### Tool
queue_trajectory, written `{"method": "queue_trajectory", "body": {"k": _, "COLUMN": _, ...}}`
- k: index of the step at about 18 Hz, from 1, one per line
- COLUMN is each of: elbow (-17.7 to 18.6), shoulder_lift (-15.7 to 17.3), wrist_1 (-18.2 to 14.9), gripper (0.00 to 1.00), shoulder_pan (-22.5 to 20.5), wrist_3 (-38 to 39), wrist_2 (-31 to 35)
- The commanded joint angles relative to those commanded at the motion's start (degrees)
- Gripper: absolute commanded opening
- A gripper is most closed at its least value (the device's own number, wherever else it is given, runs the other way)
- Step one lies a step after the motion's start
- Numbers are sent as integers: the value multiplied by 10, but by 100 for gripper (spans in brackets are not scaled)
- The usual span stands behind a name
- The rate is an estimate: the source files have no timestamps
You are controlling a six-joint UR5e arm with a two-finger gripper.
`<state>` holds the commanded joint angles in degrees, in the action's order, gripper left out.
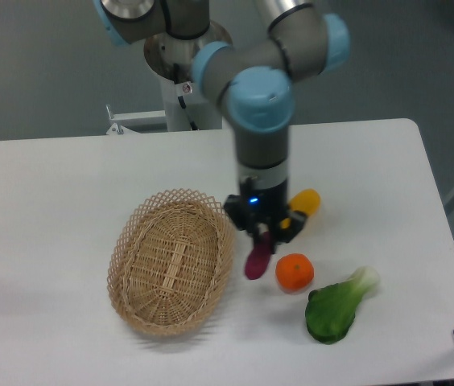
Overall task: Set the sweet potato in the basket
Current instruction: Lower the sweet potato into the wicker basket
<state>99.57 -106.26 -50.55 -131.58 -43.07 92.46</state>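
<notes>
The sweet potato (256,261), a small reddish-purple tuber, hangs nearly upright from my gripper (262,239), which is shut on its upper end. It is just right of the wicker basket (172,261), close to the basket's right rim, and beside the orange fruit (295,272). Its lower tip is clear of the table. The basket is oval, light tan, with a lattice rim, and holds nothing.
A yellow-orange elongated vegetable (304,204) lies partly behind the gripper. A green leafy bok choy (337,310) lies at the front right. The arm's base post (180,96) stands at the table's far edge.
</notes>
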Motion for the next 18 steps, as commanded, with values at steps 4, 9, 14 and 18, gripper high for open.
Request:
{"method": "queue_trajectory", "body": {"k": 4, "elbow": 31, "shoulder_lift": -19, "wrist_1": 36, "gripper": 37, "shoulder_pan": 51, "wrist_3": 33, "wrist_2": 34}}
{"method": "queue_trajectory", "body": {"k": 9, "elbow": 35, "shoulder_lift": -60, "wrist_1": 37, "gripper": 38, "shoulder_pan": 89, "wrist_3": 27, "wrist_2": 71}}
{"method": "queue_trajectory", "body": {"k": 14, "elbow": 41, "shoulder_lift": -69, "wrist_1": 37, "gripper": 45, "shoulder_pan": 92, "wrist_3": 19, "wrist_2": 72}}
{"method": "queue_trajectory", "body": {"k": 18, "elbow": 41, "shoulder_lift": -70, "wrist_1": 37, "gripper": 92, "shoulder_pan": 92, "wrist_3": 18, "wrist_2": 76}}
